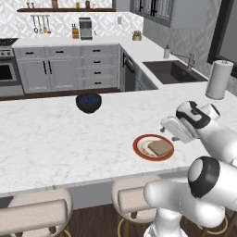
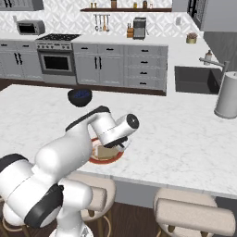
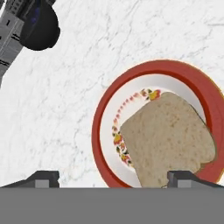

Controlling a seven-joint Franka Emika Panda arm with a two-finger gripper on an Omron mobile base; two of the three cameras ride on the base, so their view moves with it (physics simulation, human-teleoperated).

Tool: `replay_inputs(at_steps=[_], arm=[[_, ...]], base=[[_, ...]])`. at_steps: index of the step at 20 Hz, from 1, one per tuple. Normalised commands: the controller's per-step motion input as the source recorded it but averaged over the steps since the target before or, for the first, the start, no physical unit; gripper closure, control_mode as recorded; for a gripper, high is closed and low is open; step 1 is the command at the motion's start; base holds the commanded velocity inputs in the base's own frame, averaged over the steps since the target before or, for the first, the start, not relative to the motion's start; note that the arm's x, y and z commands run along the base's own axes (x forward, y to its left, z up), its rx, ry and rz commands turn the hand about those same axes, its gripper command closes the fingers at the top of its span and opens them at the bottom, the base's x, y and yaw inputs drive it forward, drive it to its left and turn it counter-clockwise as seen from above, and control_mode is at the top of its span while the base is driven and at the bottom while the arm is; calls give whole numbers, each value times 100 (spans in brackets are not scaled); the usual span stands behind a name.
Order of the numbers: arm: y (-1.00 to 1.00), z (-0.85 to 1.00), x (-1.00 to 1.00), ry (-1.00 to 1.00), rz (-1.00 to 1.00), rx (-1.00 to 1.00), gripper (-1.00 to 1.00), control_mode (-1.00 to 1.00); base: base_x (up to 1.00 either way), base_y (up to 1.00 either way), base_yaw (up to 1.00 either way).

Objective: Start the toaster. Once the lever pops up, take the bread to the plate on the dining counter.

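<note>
Hovering just above the plate (image 3: 109, 135), the end effector (image 3: 113, 178) stands released, its two dark tips spread wide with nothing between them; one tip sits over the near corner of the bread (image 3: 168, 142), the other over bare marble. The bread lies flat on the plate, shifted toward one side so its crust nearly reaches the red-orange rim, while a band of small floral marks shows on the pale centre beside it. From the left base view the slice (image 1: 160, 147) rests on the plate (image 1: 141, 149) close to the near edge of the dining counter (image 1: 55, 139), above the beige stools (image 1: 37, 210).

Judging by its look, the toast should be light, dry and fairly stiff, but crumbly at the crust; a hard squeeze could crack it. Lying flat, it offers little to pinch, so any fresh hold would best come across two opposite edges, gently. As it sits, the delivery looks complete.

Farther along the counter, well apart from the plate, stands a dark blue bowl (image 1: 88, 102), and a paper towel roll (image 1: 219, 79) rises at the far right.
</note>
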Motion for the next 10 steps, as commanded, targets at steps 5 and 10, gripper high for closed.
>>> replay_inputs(at_steps=[5,10], arm=[[38,4,3,-2,0,-15,-100,-100],[25,46,-44,-3,0,-16,-100,-100]], base=[[0,0,0],[0,0,0]])
